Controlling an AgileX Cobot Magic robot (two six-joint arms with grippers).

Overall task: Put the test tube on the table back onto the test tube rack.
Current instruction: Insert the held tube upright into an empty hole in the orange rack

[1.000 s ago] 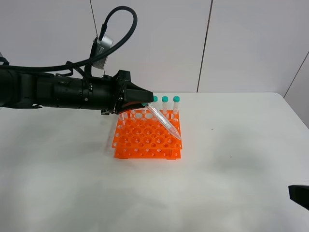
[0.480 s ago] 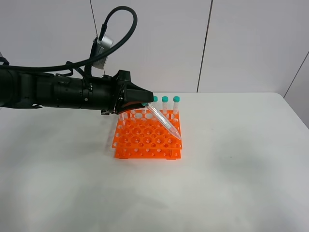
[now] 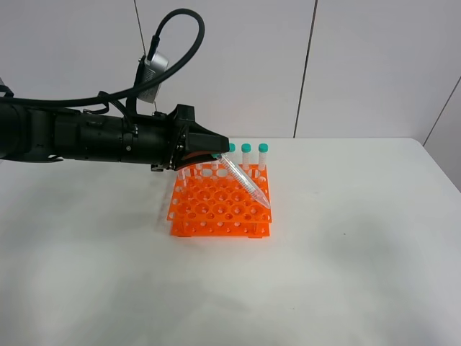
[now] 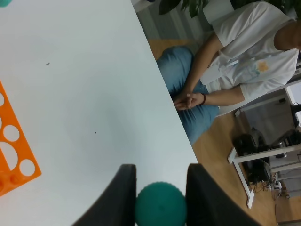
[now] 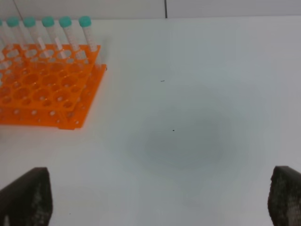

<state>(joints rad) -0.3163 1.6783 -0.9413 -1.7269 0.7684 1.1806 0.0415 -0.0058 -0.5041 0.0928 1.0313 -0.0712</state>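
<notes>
upright tubes (image 3: 263,157) behind tilted test tube (image 3: 243,180)

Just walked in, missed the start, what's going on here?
The left gripper is shut on the cap of a test tube, holding it tilted over the orange test tube rack, tip not yet seated in a hole. Other capped tubes stand in the back row. The right gripper hangs open above the table.

I see a bright orange test tube rack (image 3: 220,205) patterned with a grid of round holes. Over the rack: clear test tube (image 3: 247,186), teal cap, printed markings possibly grey. Black left gripper (image 3: 215,154). Plain white table (image 3: 346,274).
</notes>
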